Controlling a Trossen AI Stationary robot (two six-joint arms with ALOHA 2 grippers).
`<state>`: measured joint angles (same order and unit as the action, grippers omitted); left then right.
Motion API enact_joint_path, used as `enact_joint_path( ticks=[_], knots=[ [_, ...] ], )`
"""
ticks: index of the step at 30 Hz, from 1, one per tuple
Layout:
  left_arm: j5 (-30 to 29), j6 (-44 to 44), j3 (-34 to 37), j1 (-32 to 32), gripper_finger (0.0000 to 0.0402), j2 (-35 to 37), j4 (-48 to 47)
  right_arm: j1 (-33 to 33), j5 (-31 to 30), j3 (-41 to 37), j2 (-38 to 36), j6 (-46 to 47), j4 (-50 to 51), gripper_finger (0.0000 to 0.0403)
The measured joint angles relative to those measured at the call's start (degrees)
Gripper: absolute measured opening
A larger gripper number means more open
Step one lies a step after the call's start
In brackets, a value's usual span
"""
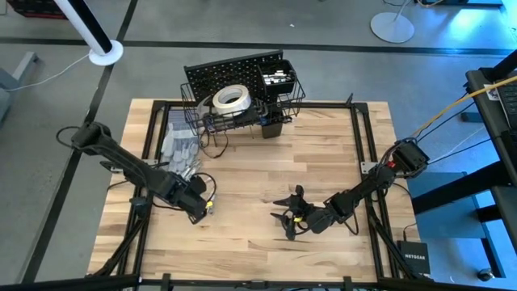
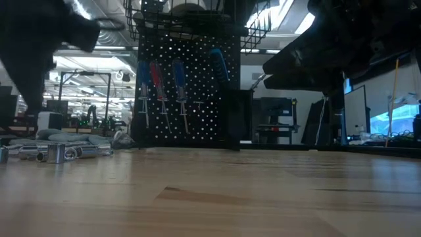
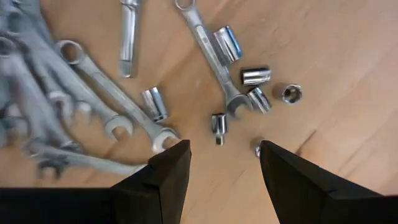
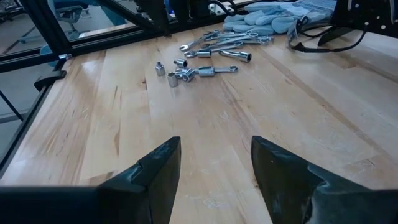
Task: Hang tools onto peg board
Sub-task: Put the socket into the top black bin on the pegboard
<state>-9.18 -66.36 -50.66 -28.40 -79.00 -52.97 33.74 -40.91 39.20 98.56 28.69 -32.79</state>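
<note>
Silver wrenches (image 3: 93,93) and loose sockets (image 3: 255,76) lie scattered on the wooden table (image 1: 266,170), filling the upper half of the left wrist frame, directly ahead of the left gripper (image 3: 224,163), whose fingers stand apart and empty. One combination wrench (image 3: 208,53) runs diagonally from the top centre towards the gap. Far nearer than the right gripper (image 4: 214,165), also open, low right of centre overhead. Upper centre stands the peg board (image 1: 234,73).
</note>
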Motion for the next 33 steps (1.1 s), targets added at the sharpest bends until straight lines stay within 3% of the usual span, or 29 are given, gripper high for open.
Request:
enact_joint_path(
  ticks=[10,33],
  knots=[
    [-1.2,-0.5,10.8,0.0,0.0184,0.0,15.2,0.0,-0.4,0.0,0.0,0.0,0.0,0.0199],
    [-1.6,2.3,18.0,-0.1,0.0174,0.2,21.2,0.0,-0.5,0.0,0.0,1.2,1.4,0.0199]
  ],
)
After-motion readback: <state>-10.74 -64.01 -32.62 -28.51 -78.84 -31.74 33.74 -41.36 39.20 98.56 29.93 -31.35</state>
